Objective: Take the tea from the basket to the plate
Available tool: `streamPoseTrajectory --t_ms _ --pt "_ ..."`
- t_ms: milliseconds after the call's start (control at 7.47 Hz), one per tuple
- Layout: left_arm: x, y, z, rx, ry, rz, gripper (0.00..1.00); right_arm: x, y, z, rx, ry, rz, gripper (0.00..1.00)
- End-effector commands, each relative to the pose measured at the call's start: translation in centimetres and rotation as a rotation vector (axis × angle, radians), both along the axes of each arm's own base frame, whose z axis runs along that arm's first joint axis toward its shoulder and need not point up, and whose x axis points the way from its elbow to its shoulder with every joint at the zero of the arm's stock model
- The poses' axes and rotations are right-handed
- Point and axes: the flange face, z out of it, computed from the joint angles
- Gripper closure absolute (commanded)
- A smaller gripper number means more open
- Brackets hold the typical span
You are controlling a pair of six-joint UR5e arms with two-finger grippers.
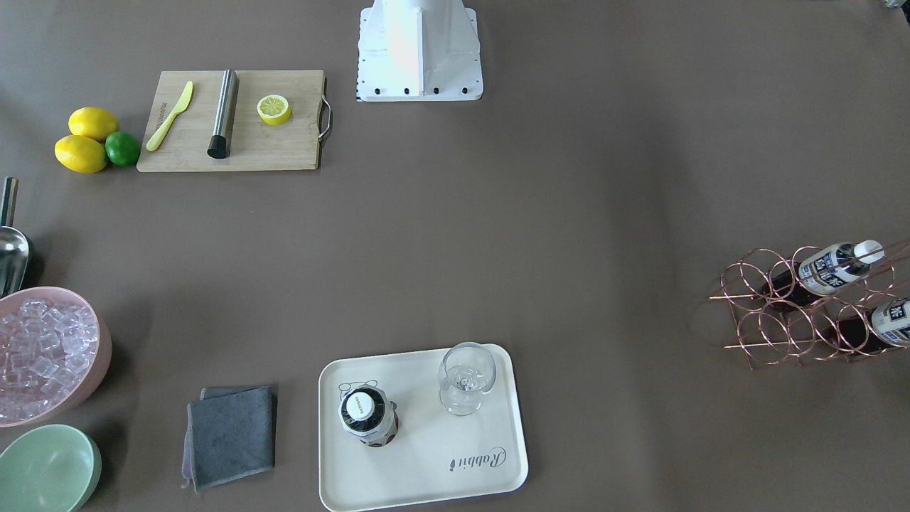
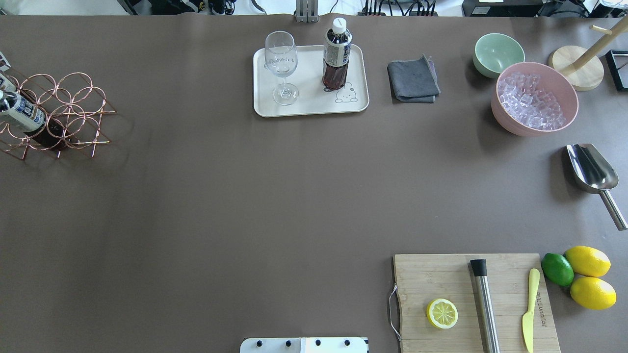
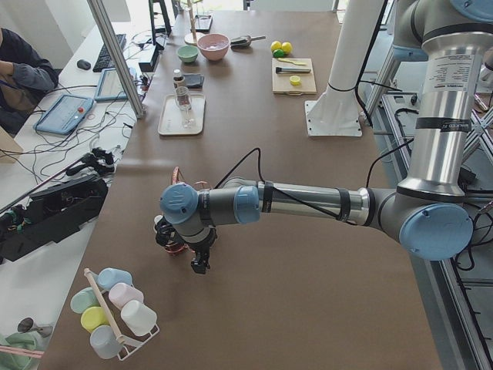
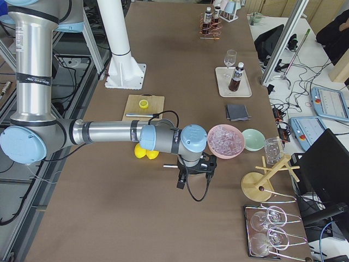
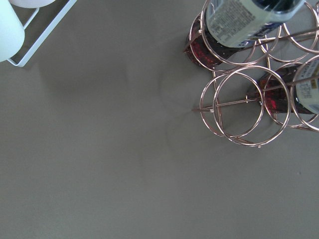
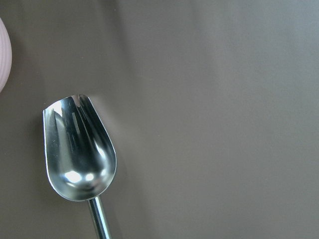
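Observation:
One tea bottle [image 2: 336, 54] stands upright on the cream plate [image 2: 309, 105], next to a wine glass [image 2: 281, 63]; it also shows in the front-facing view [image 1: 366, 418]. The copper wire basket [image 2: 73, 103] at the table's left end holds two more tea bottles [image 1: 832, 269] [image 1: 892, 321] standing in its rings. My left gripper [image 3: 202, 264] hangs over the table just beside the basket [image 5: 244, 107]; it is open. My right gripper [image 4: 193, 166] hovers over the steel scoop [image 6: 79, 149] by the pink bowl; it is open too.
A grey cloth [image 2: 413, 79], a green bowl [image 2: 495, 53] and a pink bowl of ice [image 2: 535, 98] lie right of the plate. A cutting board [image 2: 471, 299] carries a lemon half, a steel rod and a yellow knife. Lemons and a lime [image 2: 581, 274] sit beside it. A cup rack [image 3: 115, 308] stands beyond the basket.

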Motion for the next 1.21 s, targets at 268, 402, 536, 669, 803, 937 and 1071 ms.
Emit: streamPoseTrajectory --t_ms 268,402,536,669,803,937,1071 --pt "0.5 -0.6 0.5 0.053 -0.043 0.006 0.03 0.0 0.0 0.0 0.001 0.0 0.0 0.0" --pt "0.6 -0.5 0.7 0.049 -0.043 0.008 0.03 0.0 -0.1 -0.1 0.002 0.0 0.0 0.0" --pt "0.6 -0.5 0.7 0.021 -0.045 -0.016 0.03 0.0 0.0 0.0 0.001 0.0 0.0 0.0" --pt "0.6 -0.5 0.8 0.002 -0.046 -0.031 0.03 0.0 -0.1 -0.1 0.002 0.0 0.0 0.0" --pt "0.7 -0.5 1.5 0.0 -0.046 -0.026 0.03 0.0 -0.1 -0.1 0.002 0.0 0.0 0.0" --pt "0.7 -0.6 1.4 0.014 -0.046 -0.025 0.03 0.0 -0.1 -0.1 0.002 0.0 0.0 0.0" --pt "0.7 -0.7 1.9 0.033 -0.047 -0.026 0.03 0.0 -0.1 -0.1 0.002 0.0 0.0 0.0"
